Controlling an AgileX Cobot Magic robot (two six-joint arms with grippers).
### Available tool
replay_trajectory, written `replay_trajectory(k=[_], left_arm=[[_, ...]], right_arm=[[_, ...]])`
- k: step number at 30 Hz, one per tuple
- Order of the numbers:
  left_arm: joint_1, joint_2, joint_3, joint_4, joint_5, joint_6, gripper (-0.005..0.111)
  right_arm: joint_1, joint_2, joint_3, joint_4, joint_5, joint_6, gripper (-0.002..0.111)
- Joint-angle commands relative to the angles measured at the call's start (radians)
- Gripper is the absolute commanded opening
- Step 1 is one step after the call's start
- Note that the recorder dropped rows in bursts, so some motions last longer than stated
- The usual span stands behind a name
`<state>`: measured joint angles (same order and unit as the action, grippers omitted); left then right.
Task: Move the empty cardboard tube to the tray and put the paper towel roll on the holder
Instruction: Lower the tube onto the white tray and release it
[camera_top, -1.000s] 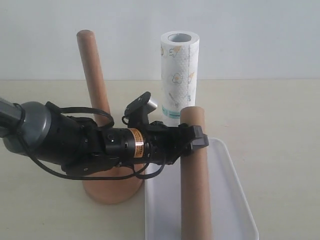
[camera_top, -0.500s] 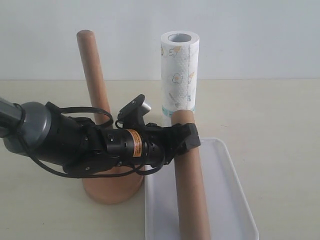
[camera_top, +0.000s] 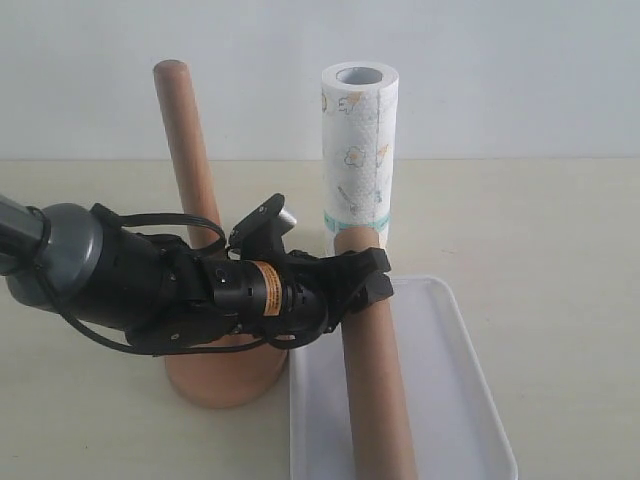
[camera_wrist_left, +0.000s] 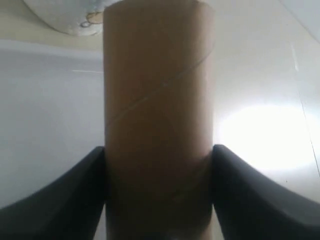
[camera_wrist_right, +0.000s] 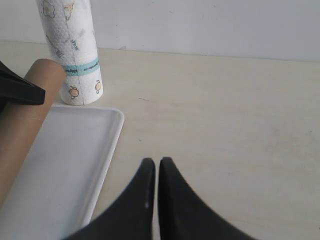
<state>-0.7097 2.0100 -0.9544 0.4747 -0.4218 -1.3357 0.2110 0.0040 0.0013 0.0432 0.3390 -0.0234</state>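
Beige tabletop (camera_top: 560, 220) runs back to a plain white wall (camera_top: 500, 80). The white tray (camera_top: 470, 400) lies just beside the wooden holder (camera_top: 185, 140), whose dowel is bare. The paper towel roll (camera_top: 358, 150) stands upright behind the tray. The left gripper (camera_top: 365, 275) pinches the empty cardboard tube (camera_top: 375, 380) near its upper end, tilted over the tray. The right gripper (camera_wrist_right: 152, 175) has its fingers pressed together, empty.

No legible text; orange arm label (camera_top: 268, 288) too blurred
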Motion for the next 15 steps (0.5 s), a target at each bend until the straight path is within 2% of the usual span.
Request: replay_trajectory(k=[1,5,15], left_arm=[[0.001,0.003,0.002,-0.007,0.003,-0.017,0.028],[0.001,0.003,0.002,-0.005,0.003,-0.017,0.048],[0.001,0.003,0.002,-0.005,0.001,-0.017,0.067]], right_arm=[[-0.002,-0.004,-0.001,0.002,-0.004,-0.002,0.003],[-0.002,-0.004,-0.001,0.002,-0.004,-0.002,0.003],[-0.002,-0.004,-0.001,0.002,-0.004,-0.002,0.003]])
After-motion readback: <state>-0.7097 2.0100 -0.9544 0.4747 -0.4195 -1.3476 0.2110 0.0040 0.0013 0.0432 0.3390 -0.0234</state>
